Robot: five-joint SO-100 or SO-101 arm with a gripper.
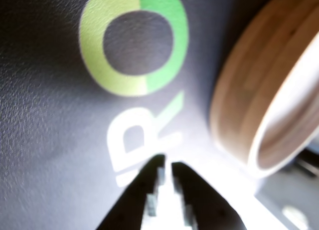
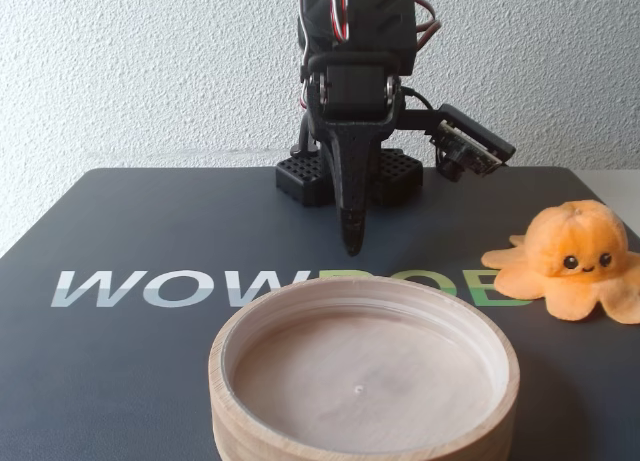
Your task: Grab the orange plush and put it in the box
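The orange plush, a small octopus with black eyes and a smile, sits on the dark mat at the right in the fixed view; it is out of the wrist view. The box, a round light-wood tray, stands empty at the front centre; its rim fills the right of the wrist view. My black gripper points down over the mat behind the tray, left of the plush and apart from it. In the wrist view the gripper has its jaws nearly together with only a thin gap, holding nothing.
The dark mat carries a large WOWROBO logo, its green O seen in the wrist view. The arm's base stands at the mat's back edge before a white textured wall. A white surface lies beyond the mat's right edge.
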